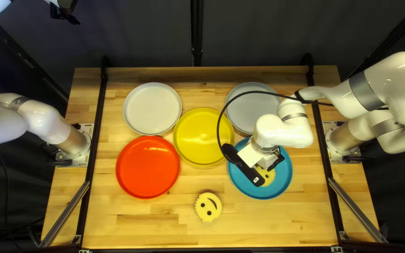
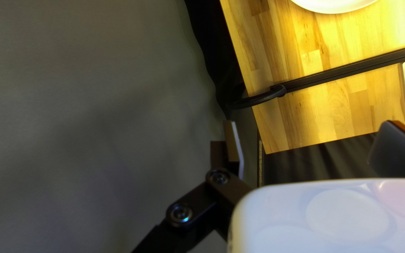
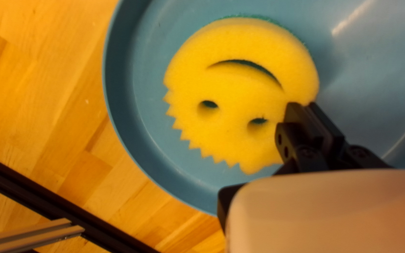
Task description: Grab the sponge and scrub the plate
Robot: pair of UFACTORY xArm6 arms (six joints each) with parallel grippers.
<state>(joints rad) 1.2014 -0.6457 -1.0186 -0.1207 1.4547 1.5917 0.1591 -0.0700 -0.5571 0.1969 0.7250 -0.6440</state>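
Observation:
My right gripper (image 1: pixel 273 161) is over the blue plate (image 1: pixel 283 178), partly hiding a yellow smiley sponge (image 1: pixel 266 177) that lies in it. In the right wrist view, the gripper (image 3: pixel 304 107) has its two fingers together at the edge of the sponge (image 3: pixel 235 89), with no sponge visible between them; whether they touch it I cannot tell. The plate (image 3: pixel 151 150) surrounds the sponge. A second smiley sponge (image 1: pixel 208 207) lies on the bare table. High beyond the table's far left corner is my left gripper (image 1: pixel 65 11); its wrist view shows the gripper (image 2: pixel 311 129) open and empty.
The red plate (image 1: pixel 147 167), yellow plate (image 1: pixel 203 137), white plate (image 1: pixel 152 108) and grey plate (image 1: pixel 247 110) stand left of and behind the blue one. A black cable (image 1: pixel 219 126) loops from my right arm over the yellow plate. Black rails (image 1: pixel 96 136) run along both table sides.

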